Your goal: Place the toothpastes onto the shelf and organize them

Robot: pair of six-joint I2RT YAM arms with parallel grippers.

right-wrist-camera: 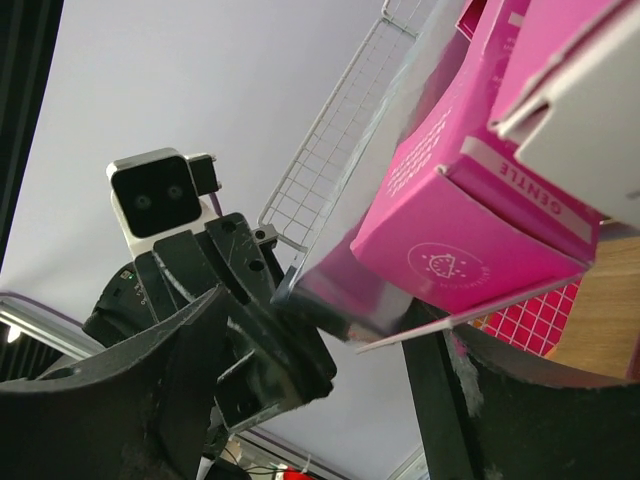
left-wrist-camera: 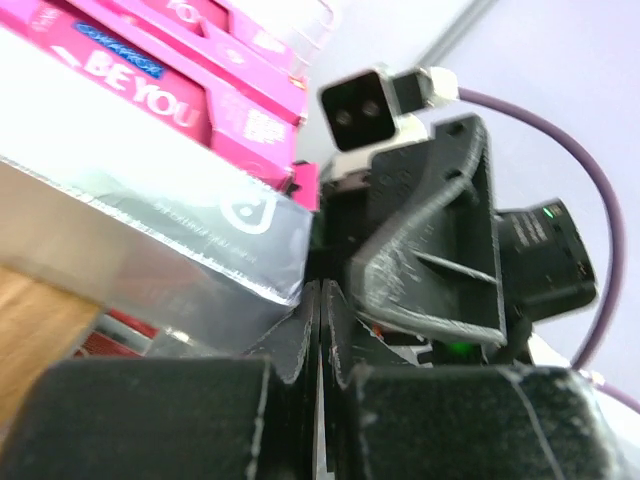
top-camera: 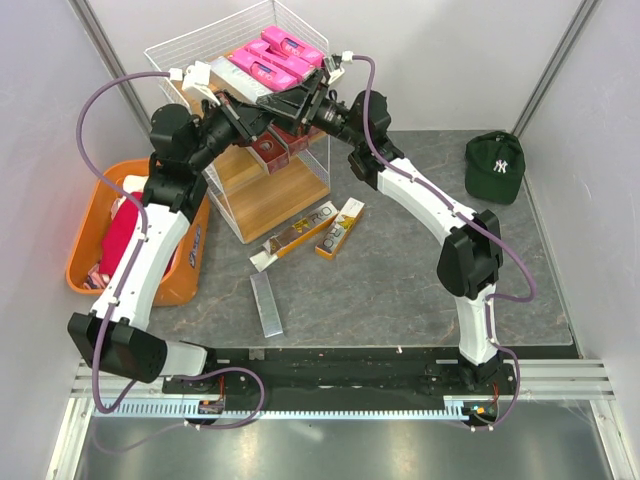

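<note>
1. A silver-grey toothpaste box lay flat on the top board of the shelf. Its long axis ran along the board, and one end pointed straight at the two grippers.
2. The hot pink boxes lay flat beside it on the same board, on the side away from the left gripper. A dark red box sat on the board below both grippers.
3. The right gripper had its jaws apart, one finger on either side of the ends of the silver-grey box and a pink box. Whether a pad touched the card could not be told.
4. The left gripper had its fingers pressed together on nothing, just under that end of the silver-grey box and nose to nose with the right gripper.
5. Both arms reached up and inward from their bases, elbows out, wrists meeting at the shelf's top corner.
6. Well back from the grippers, toward the bases, two gold-white-black boxes and another silver-grey box lay loose on the grey table.
7. An orange basket of cloths stood outside the left arm. A green cap lay beyond the right elbow, and plain white walls closed the cell.
</note>
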